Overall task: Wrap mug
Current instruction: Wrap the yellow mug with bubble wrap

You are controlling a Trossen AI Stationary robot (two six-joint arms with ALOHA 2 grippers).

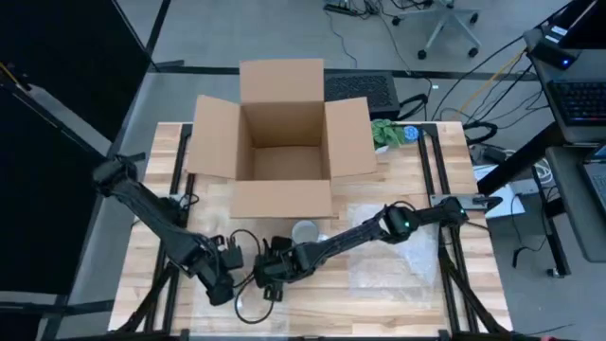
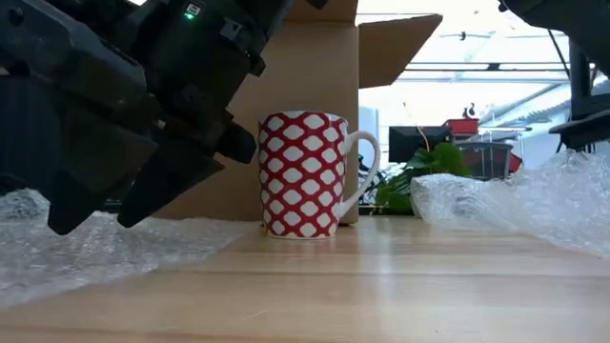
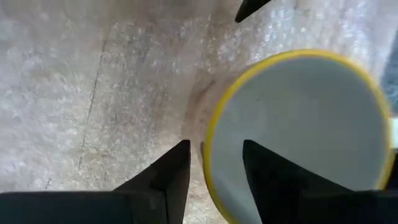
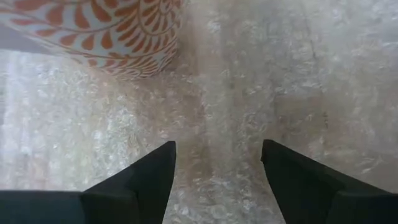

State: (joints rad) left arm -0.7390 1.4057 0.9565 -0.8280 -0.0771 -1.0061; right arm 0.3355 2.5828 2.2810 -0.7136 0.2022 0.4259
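Note:
A mug with an orange leaf pattern [image 4: 106,31], a yellow rim and a white inside [image 3: 298,124] stands upright on its base on a sheet of bubble wrap [image 4: 249,93] near the table's front middle. In the high view both grippers hide it. My left gripper [image 3: 216,146] is above it, open, with one finger inside the mug and one outside. My right gripper [image 4: 217,146] hangs open just over the wrap beside the mug, nothing between its fingers. In the high view the two grippers meet, left [image 1: 248,270] and right [image 1: 275,270]. My left gripper comes from above, pointing down, and straddles the mug's yellow rim [image 3: 208,152]: one finger [image 3: 180,168] stands outside the wall and the other inside. White wall shows between the rim and the inner finger. I cannot tell whether either finger touches the mug.
A red-and-white patterned mug [image 2: 303,176] stands on bare wood just behind the grippers [image 1: 305,230]. An open cardboard box [image 1: 284,142] fills the far middle. More bubble wrap [image 1: 398,265] spreads toward the right. A green plant [image 1: 386,133] stands at the far right.

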